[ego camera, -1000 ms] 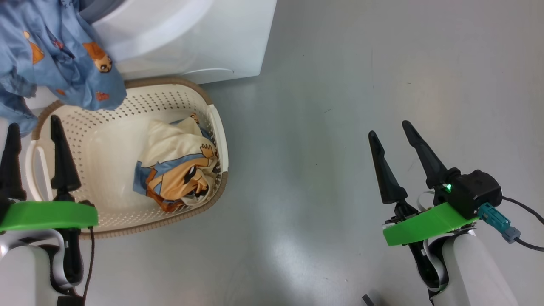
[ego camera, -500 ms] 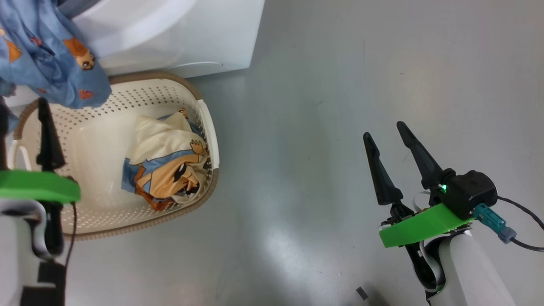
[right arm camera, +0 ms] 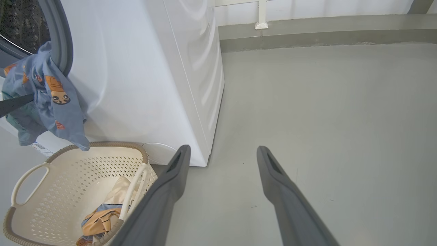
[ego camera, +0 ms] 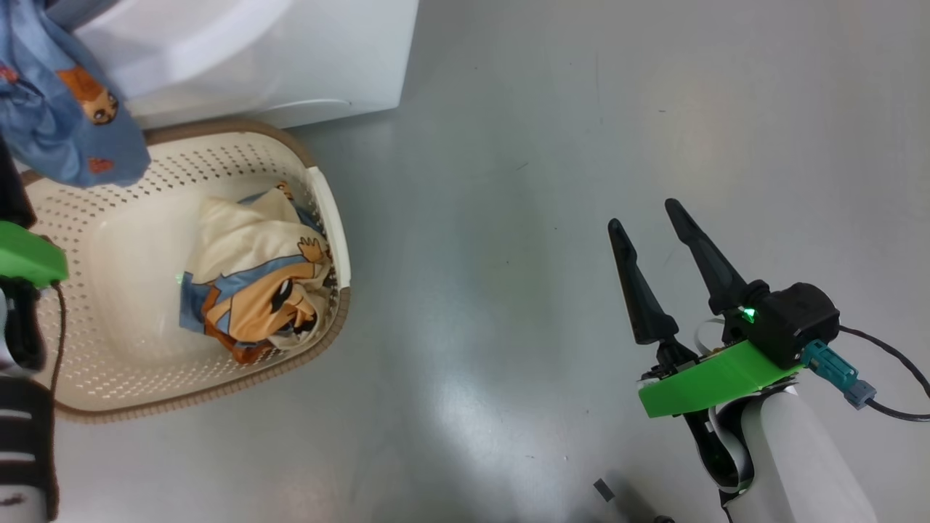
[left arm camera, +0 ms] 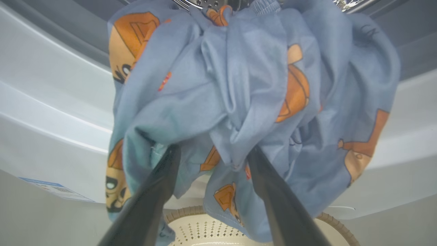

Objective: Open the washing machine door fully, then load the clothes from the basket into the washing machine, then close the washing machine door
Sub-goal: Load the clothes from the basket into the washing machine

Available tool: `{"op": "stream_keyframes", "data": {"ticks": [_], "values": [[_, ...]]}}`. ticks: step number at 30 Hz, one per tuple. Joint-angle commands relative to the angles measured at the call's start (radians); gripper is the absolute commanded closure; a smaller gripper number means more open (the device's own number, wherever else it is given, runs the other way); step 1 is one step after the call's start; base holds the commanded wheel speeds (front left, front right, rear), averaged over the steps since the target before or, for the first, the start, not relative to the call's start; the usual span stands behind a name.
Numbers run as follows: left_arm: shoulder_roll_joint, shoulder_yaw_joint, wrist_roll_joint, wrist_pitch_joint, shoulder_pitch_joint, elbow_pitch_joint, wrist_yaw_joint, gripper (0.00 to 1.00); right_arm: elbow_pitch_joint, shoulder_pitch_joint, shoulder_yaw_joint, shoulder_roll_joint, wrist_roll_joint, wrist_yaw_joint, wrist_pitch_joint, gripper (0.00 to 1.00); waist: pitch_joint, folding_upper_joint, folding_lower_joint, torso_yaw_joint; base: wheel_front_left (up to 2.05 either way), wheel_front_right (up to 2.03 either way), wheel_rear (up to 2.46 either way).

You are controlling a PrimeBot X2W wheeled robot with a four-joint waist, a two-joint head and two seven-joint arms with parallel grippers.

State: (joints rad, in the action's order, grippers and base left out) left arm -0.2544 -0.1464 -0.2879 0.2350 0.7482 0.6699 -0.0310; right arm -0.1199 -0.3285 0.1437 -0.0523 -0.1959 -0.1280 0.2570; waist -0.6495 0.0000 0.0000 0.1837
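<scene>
- Left wrist view: your left pincer [left arm camera: 212, 150] stands spread wide. The blue garment [left arm camera: 239, 85] hangs beyond both fingers [left arm camera: 150, 191], whose tips show in front of it.
- Nothing you can see is pinched between those fingers. The cloth hangs ahead of them and does not rest on them.
- The garment's top lies over the grey gasket [right arm camera: 63, 44] at the mouth of the washer [right arm camera: 143, 68]. Most of it hangs outside, down the white front and above the basket [ego camera: 182, 163].
- Right wrist view: one dark finger of the left pincer touches the garment's outer side.
- Your basket sits on the floor [ego camera: 508, 218] just beside the washer's front. The cream and orange-tan clothes [ego camera: 254, 290] are bunched against the wall on your right.
- Your right pincer [ego camera: 644, 218] is spread too and holds nothing. It hangs over bare floor, well apart from the basket and the washer.
</scene>
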Motion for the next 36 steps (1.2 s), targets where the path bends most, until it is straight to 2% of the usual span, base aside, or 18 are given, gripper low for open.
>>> {"op": "stream_keyframes", "data": {"ticks": [1,17,33,34,35,36], "values": [[-0.057,-0.022,0.003,0.007,0.022,0.015,0.002,0.00,0.020,0.011,0.023,0.002,-0.010,-0.003,0.005,0.00,-0.005,0.0000,0.0000,0.007,0.00,0.00,0.00],[-0.082,-0.018,-0.013,0.024,0.189,0.234,-0.015,0.00,0.024,0.014,0.032,0.002,-0.010,-0.003,0.005,0.00,-0.021,0.0000,0.0000,0.022,0.00,0.00,0.00],[-0.089,-0.023,-0.011,0.027,0.256,0.275,-0.037,0.02,0.027,0.007,0.034,0.002,-0.009,-0.003,0.005,0.00,-0.039,0.0000,0.0000,0.025,0.00,0.00,0.00],[-0.089,-0.024,-0.011,0.027,0.258,0.273,-0.040,0.56,0.027,0.007,0.033,0.002,-0.009,-0.003,0.005,0.00,-0.041,0.0000,0.0000,0.025,0.00,0.00,0.00],[-0.089,-0.026,-0.011,0.027,0.260,0.270,-0.043,1.00,0.027,0.006,0.032,0.002,-0.009,-0.003,0.005,0.00,-0.042,0.0000,0.0000,0.024,0.00,0.00,0.00],[-0.088,-0.027,-0.011,0.027,0.260,0.267,-0.045,1.00,0.027,0.006,0.032,0.002,-0.010,-0.003,0.005,0.00,-0.043,0.0000,0.0000,0.024,0.00,0.00,0.00]]}}
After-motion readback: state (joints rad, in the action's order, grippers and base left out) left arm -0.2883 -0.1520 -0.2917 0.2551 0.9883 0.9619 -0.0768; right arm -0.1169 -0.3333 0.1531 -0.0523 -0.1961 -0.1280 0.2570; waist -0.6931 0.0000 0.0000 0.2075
